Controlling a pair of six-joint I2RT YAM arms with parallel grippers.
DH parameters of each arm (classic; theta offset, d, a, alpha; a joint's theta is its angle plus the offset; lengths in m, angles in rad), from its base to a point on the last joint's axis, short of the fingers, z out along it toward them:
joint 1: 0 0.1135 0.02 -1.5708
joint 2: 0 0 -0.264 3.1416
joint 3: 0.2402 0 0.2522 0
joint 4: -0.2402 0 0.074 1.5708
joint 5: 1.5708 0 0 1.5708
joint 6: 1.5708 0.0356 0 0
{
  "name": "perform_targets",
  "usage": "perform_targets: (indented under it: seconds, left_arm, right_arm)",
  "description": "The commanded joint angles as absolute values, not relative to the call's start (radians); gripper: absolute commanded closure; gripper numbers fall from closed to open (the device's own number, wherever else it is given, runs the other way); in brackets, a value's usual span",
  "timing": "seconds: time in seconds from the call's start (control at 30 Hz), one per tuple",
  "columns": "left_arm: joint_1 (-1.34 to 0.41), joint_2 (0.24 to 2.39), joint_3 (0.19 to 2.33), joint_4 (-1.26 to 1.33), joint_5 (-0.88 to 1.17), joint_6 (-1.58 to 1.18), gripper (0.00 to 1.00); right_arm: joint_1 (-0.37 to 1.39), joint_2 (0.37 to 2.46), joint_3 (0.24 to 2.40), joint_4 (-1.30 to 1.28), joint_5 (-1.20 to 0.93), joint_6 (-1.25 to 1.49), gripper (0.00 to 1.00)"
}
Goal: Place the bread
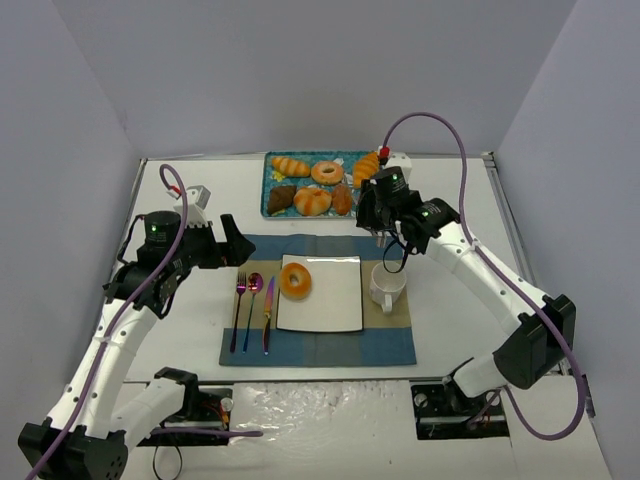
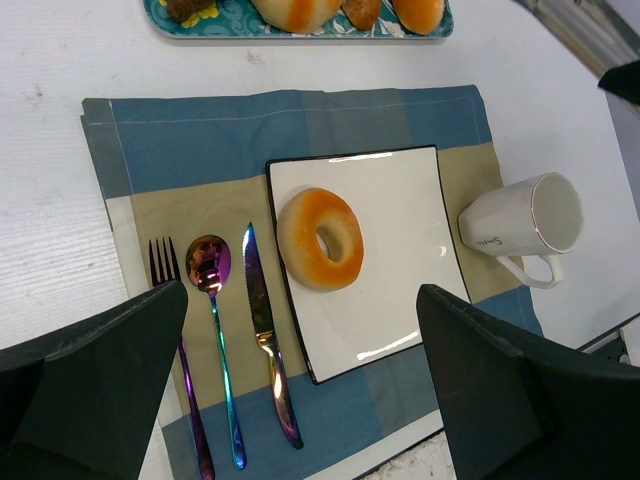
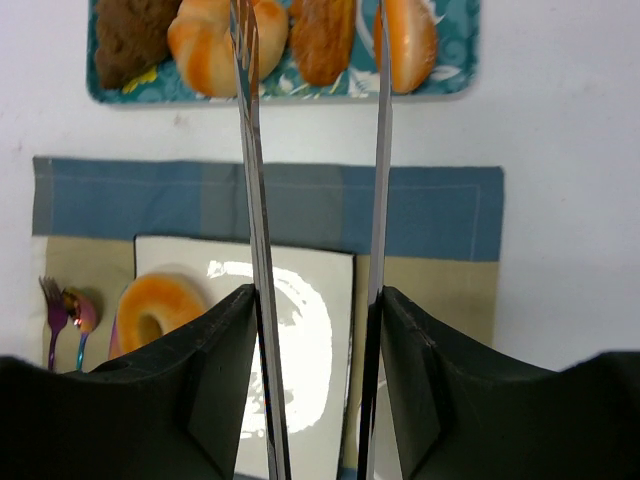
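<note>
Left pincer (image 2: 302,292): fingers set wide apart, nothing between them; held by the far left corner of the placemat (image 1: 310,346)
Right pincer (image 3: 318,295): clamped on a pair of metal tongs (image 3: 381,150), one finger pressing on the outside of each blade
Tongs: the two blades run nearly parallel with a gap between them; they point toward the tray (image 3: 458,50); nothing is gripped between the blades
Bread (image 1: 296,280): a ring-shaped golden roll lying flat on the left part of the plate (image 1: 340,305), close to its left rim; no pincer touches it
Plate: white, square, dark-edged; set on the middle of the placemat
Placemat: blue and tan checked cloth, lying flat on the white table (image 1: 450,180)
Cutlery: fork (image 2: 163,264), spoon (image 2: 209,266) and knife (image 2: 262,335) lie side by side on the placemat left of the plate, in that order, with the knife just beside the plate rim
Cup (image 2: 520,225): white, with a handle; stands at the right edge of the placemat, just beside the plate
Tray: teal and patterned, on the table beyond the placemat; it carries several more pastries, among them a second ring-shaped roll (image 1: 326,172)
</note>
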State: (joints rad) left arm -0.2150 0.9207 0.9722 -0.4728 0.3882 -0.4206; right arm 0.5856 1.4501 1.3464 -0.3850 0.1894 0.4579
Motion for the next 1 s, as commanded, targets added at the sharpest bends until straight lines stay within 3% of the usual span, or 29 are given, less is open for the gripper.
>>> perform_targets:
  seconds: [0.0,0.97]
  left_arm:
    - [-0.219,0.907,0.991,-0.416,0.399,-0.41,0.03]
    - [-0.219,0.911,0.989,-0.417,0.396,-0.408,0.03]
  right_arm:
    - [0.547,1.513,1.434,-0.347,0.266,0.411,0.52]
    - [0.397,1.763,1.379,-0.213,0.117,0.388,0.52]
